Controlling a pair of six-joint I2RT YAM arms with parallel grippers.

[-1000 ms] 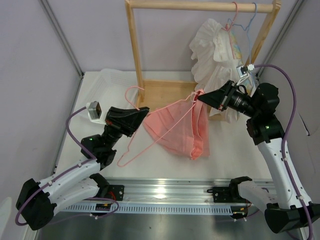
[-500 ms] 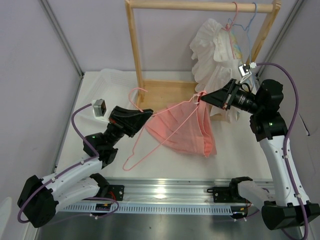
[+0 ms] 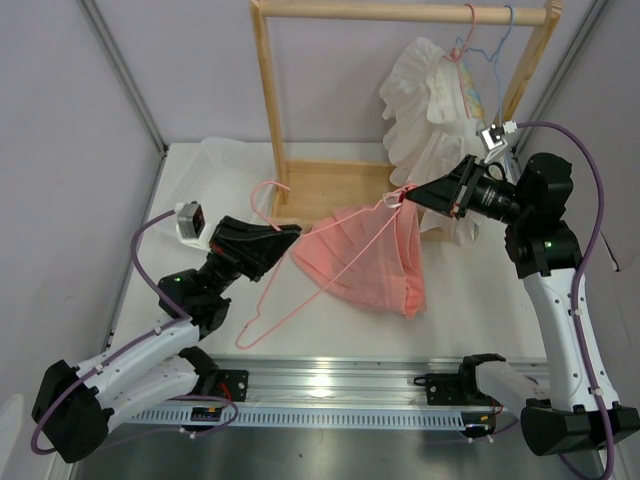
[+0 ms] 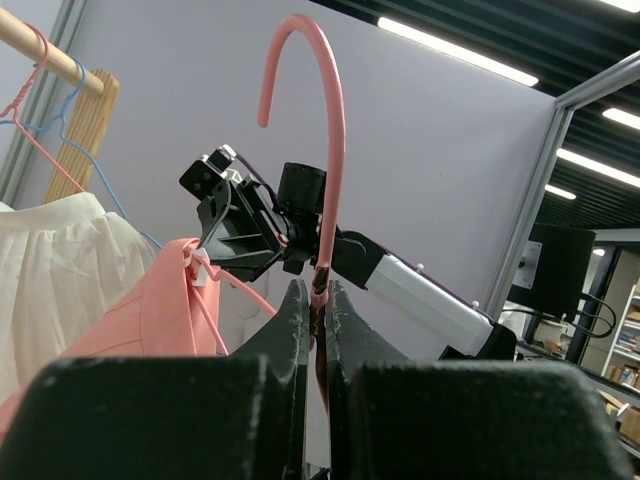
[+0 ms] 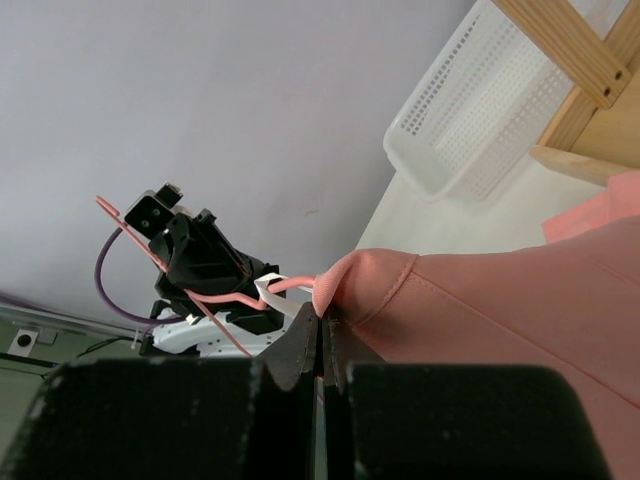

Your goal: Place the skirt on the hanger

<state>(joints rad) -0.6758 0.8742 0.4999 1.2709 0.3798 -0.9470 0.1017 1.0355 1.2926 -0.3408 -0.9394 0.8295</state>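
At left, high over the white table (image 3: 180,300): left gripper (image 3: 290,232), clenched on the hanger (image 4: 336,150) at the straight neck just below the hook. From the left wrist view, both fingers (image 4: 292,320) pressed flat against the pink wire, hook curving up and over above them. Held tilted, with the hook toward the far side and the bottom loop pointing near-left, well above the table. One long wire arm running right, across and above the skirt (image 3: 365,260).

In the middle: the skirt, salmon-pink and pleated, hanging in the air between the two arms, its top edge held at the end of that wire arm, its lower corner sagging near-right.

At right: right gripper (image 3: 408,195), pinched tight on the skirt's upper right corner; seen from the right wrist, a fold of waistband caught between closed jaws, pink wire just beside it.

Behind, on the far side: a white perforated basket (image 5: 470,110) at left, a wooden rack (image 3: 268,100), and on its rail at right a white ruffled garment (image 3: 420,90) and a blue hanger (image 3: 507,30).
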